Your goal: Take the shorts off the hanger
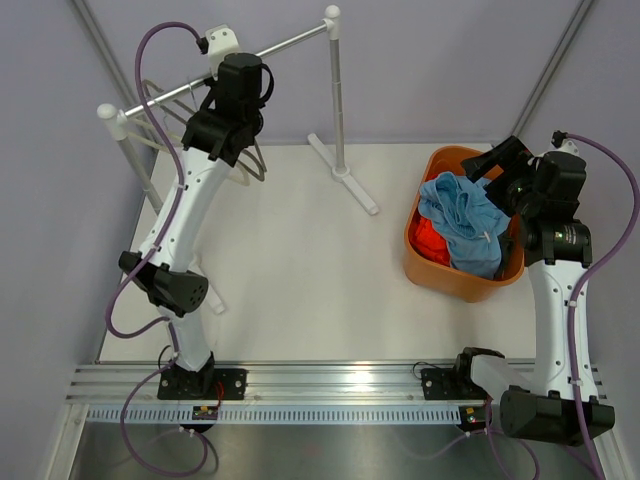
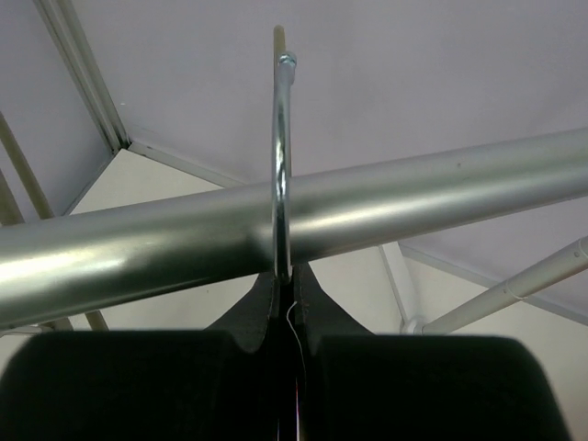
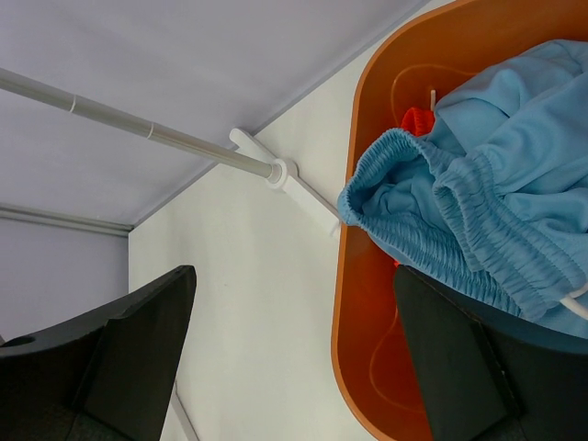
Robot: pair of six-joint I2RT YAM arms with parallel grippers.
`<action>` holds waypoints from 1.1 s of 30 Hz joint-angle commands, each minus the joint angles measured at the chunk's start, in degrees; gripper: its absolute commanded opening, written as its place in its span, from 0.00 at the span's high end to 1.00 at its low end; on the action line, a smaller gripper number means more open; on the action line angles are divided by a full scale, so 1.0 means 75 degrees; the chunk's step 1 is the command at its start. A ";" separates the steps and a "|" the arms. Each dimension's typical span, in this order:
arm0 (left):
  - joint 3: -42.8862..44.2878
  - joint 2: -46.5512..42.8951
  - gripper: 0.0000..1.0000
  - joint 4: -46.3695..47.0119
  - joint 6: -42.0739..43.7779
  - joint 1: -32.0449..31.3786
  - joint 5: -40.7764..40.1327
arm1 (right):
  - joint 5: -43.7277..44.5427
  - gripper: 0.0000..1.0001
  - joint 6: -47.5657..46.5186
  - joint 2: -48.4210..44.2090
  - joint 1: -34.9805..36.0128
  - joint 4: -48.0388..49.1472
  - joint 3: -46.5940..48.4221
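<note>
The light blue shorts (image 1: 465, 220) lie on top in the orange basket (image 1: 440, 275), with the bright orange shorts (image 1: 428, 238) under them. A bit of dark cloth shows beside the blue shorts. My left gripper (image 1: 238, 85) is up at the rack's rail (image 1: 270, 48). In the left wrist view it (image 2: 285, 276) is shut on the metal hook of a hanger (image 2: 283, 138) that goes over the rail (image 2: 413, 197). The hanger's thick beige-grey body (image 1: 255, 165) hangs bare below. My right gripper (image 1: 497, 160) is open and empty over the basket's far edge. The right wrist view shows the blue shorts (image 3: 478, 211) and basket rim (image 3: 354, 303).
The rack's upright pole (image 1: 337, 90) and its foot (image 1: 345, 178) stand at the back middle. More thick beige-grey hangers (image 1: 160, 108) hang on the rail's left end. Grey walls close in the back and sides.
</note>
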 commanded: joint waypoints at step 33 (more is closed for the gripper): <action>-0.1674 -0.0608 0.92 0.0812 -0.0591 0.0423 0.0689 | -0.0302 0.03 -0.0182 -0.0020 -0.0027 0.0473 -0.0221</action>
